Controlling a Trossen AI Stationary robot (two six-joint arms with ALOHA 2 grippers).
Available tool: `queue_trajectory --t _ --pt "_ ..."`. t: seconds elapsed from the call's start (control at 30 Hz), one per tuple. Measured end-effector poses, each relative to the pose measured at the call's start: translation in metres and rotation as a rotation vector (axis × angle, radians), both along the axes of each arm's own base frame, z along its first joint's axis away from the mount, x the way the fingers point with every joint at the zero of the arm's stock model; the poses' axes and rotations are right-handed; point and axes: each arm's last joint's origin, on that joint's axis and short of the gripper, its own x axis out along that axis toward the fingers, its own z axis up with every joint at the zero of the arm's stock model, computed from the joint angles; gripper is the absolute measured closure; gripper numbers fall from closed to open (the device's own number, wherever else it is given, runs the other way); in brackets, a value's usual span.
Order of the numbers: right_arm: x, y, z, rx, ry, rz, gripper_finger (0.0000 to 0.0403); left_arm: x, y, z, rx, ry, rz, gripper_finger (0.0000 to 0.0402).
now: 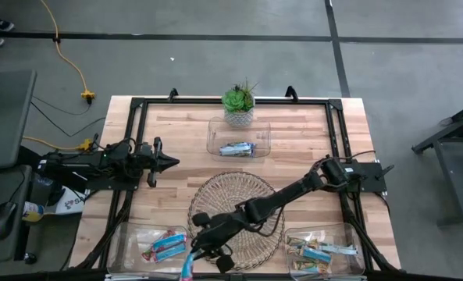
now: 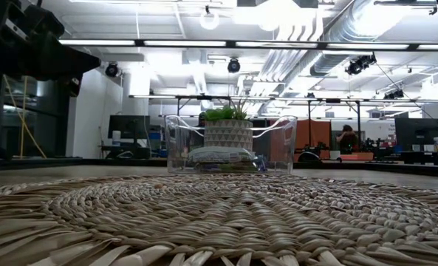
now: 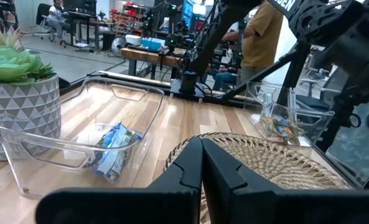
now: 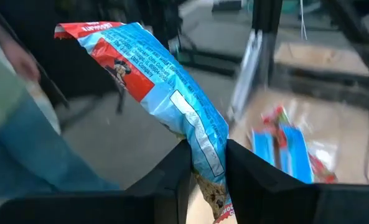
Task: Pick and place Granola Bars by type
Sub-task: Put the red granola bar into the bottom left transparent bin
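Right claw (image 4: 206, 163) is clamped on a bright blue granola bar (image 4: 162, 81) with red and white print; the fingers pinch the wrapper near one end and the rest of the bar sticks up past the fingertips. In the high view the right arm reaches across the round wicker tray (image 1: 251, 187) toward the table's near edge, and the held bar (image 1: 188, 268) hangs at that edge, just beside the near-left clear bin (image 1: 129, 234).

That near-left bin holds more blue bars (image 1: 167, 246). The near-right bin (image 1: 348, 234) holds a mixed pile of tan-green and blue wrappers (image 1: 317, 254). The far bin (image 1: 215, 129), at the middle of the far edge, holds silvery-blue bars (image 1: 237, 148); it sits just in front of a small potted plant (image 1: 239, 101).

Left claw (image 1: 171, 162) waits over the left side of the table, near the left edge, pointing toward the middle. Its fingers (image 3: 234, 180) meet tip to tip with nothing between them: closed, empty.

The wicker tray has no bar visible on it.
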Motion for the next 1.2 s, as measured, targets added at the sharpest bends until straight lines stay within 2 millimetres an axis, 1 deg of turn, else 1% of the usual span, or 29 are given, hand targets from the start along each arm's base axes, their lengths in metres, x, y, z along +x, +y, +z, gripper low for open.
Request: queue_trajectory --t 0.1,0.3,0.5,0.67,0.9,1.03,1.1,1.2 --pt "0.002 0.001 0.008 0.087 -0.034 -0.018 0.0326 0.0 0.0 0.0 0.0 0.0 0.001 0.0401" --pt "0.009 -0.006 0.023 0.283 -0.086 -0.088 0.0326 0.0 0.0 0.0 0.0 0.0 0.001 0.0401" --pt "0.013 -0.014 0.035 0.393 -0.167 -0.205 0.0326 0.0 0.0 0.0 0.0 0.0 0.001 0.0401" --pt "0.014 -0.016 0.036 0.427 -0.18 -0.301 0.0326 0.0 0.0 0.0 0.0 0.0 0.001 0.0401" --pt "0.015 -0.017 0.035 0.438 -0.163 -0.346 0.0326 0.0 0.0 0.0 0.0 0.0 0.001 0.0401" --pt "0.016 -0.017 0.029 0.415 -0.134 -0.377 0.0326 0.0 0.0 0.0 0.0 0.0 0.001 0.0401" --pt "0.019 -0.016 0.027 0.411 -0.127 -0.378 0.0326 0.0 0.0 0.0 0.0 0.0 0.002 0.0401" --pt "0.03 -0.011 0.022 0.406 -0.111 -0.36 0.0326 0.0 0.0 0.0 0.0 0.0 0.002 0.0401"
